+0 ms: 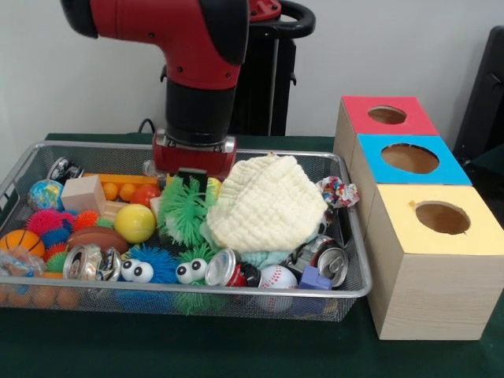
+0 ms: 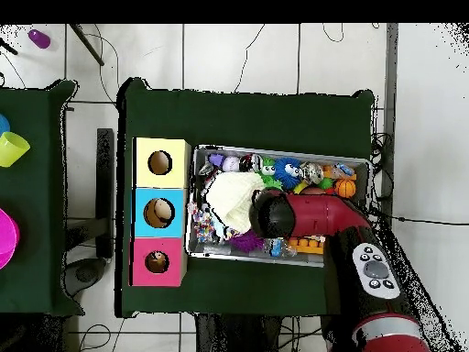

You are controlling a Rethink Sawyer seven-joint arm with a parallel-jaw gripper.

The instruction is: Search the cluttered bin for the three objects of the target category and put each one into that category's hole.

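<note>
Here the gripper [image 1: 189,175], its fingers' state impossible to tell, sits low in the bin [image 1: 358,260] beside the cloth [image 1: 268,205], which could snag and lift out with any pick.

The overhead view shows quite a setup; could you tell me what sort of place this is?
Probably a robotics lab: a robot arm works over a wire basket of toys, beside three sorting boxes, with cables across the tiled floor.
</note>
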